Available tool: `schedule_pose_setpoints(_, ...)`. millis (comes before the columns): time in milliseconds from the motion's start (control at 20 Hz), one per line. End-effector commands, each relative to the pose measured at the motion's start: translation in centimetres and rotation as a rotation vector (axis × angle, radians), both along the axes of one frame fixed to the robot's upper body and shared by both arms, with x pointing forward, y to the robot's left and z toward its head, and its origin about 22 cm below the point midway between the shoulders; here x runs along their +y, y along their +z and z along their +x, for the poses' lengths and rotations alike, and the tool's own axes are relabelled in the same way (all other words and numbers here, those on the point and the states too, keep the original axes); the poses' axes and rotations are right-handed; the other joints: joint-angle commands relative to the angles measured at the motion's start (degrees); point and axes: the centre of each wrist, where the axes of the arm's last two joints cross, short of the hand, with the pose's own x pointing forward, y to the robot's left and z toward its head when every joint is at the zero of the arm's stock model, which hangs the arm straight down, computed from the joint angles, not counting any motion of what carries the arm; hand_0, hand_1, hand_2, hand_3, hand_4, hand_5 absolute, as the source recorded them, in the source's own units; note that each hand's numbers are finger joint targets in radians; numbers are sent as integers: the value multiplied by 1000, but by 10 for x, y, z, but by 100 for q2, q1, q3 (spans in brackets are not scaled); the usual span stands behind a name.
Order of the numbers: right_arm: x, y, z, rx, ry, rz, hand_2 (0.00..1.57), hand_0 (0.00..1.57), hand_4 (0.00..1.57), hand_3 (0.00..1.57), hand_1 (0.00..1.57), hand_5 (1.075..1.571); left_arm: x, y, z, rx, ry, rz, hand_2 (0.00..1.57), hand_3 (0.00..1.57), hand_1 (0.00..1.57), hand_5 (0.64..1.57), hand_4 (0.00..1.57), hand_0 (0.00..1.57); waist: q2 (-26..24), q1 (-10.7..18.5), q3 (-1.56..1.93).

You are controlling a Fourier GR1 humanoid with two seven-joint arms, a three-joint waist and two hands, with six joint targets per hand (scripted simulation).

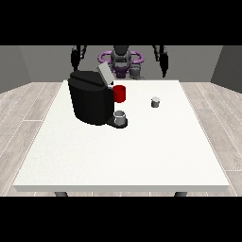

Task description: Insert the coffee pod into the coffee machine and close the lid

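White table carries everything; the black boxy coffee machine stands left of centre, its grey lid tilted open. To its right, well apart, sits the small grey cylindrical coffee pod — probably light and rigid, best pinched by its sides. Both hands hang raised, holding nothing — finger state I cannot tell.

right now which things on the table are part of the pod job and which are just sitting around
Part of the job:
- coffee pod, alone on the table right of the machine
- coffee machine, black
- lid, tilted up, open
- red pod holder, at the machine's right side

Just lying about:
- grey cup, on the machine's base

Both hands are raised behind the table, touching nothing.
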Motion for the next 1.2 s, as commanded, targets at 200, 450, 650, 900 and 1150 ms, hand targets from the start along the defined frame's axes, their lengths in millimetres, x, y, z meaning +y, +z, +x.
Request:
schedule_pose_setpoints(200, -2, 3, 9, 24, 6, 29, 0, 0, 0, 0, 0, 1571, 48, 19, 12, -141, -191, 239, 0, 0, 0, 1571, 0, 0, 322, -140, 58)
schedule_pose_setpoints(450, 18, 6, 16, -62, -121, -72, 0, 0, 0, 0, 0, 1571, 63, 53, 39, -122, -223, 445, 0, 0, 0, 1571, 0, 0, 549, -477, 60)
schedule_pose_setpoints(650, 31, 24, 23, -117, -72, -107, 0, 0, 0, 0, 0, 1571, 80, 52, 59, -82, -173, 521, 0, 0, 0, 1571, 0, 0, 889, -866, 58)
schedule_pose_setpoints(900, 59, 38, 28, -121, -41, -102, 0, 0, 0, 0, 0, 1571, 99, 67, 82, -7, -167, 621, 0, 0, 0, 1571, 0, 0, 1101, -1086, 56)
schedule_pose_setpoints(1150, 65, 30, 30, -153, -31, -45, 0, 0, 0, 0, 0, 1571, 116, 73, 98, 28, -187, 672, 0, 0, 0, 1571, 0, 0, 1422, -1171, 58)
